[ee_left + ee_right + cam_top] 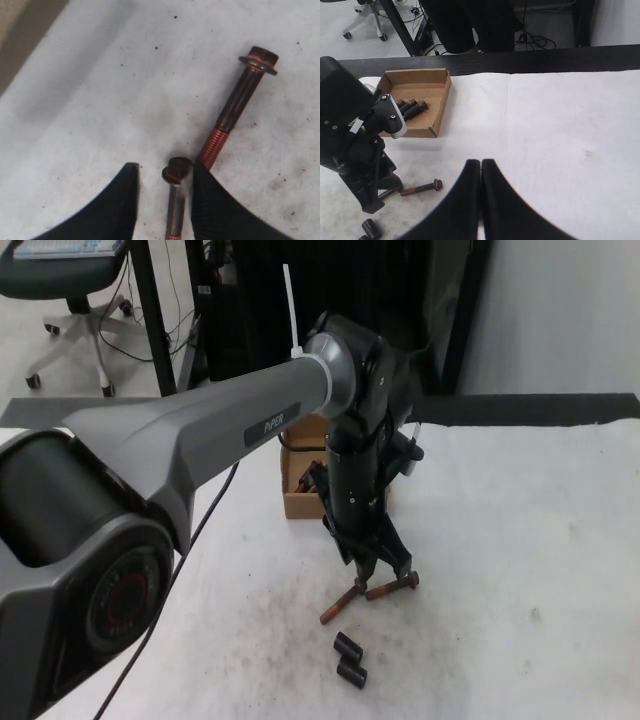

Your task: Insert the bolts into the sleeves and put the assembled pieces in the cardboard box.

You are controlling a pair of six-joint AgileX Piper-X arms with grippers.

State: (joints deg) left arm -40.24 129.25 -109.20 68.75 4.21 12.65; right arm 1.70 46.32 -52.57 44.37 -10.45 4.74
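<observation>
Centre the left gripper (166, 172), jaws parted astride a bolt (176, 200) that lies against one finger, before closing, clear of the neighbouring bolt (240, 105); right gripper (481, 167) pinched together, holding nothing.

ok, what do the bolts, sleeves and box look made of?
Bolts: metal, likely steel, with a reddish-brown coating or rust; hex flange head, cut threads, dull sheen. Sleeves: short dark tubes, matte black; metal or plastic, cannot tell. Cardboard box: plain brown cardboard, matte, folded walls.
</observation>
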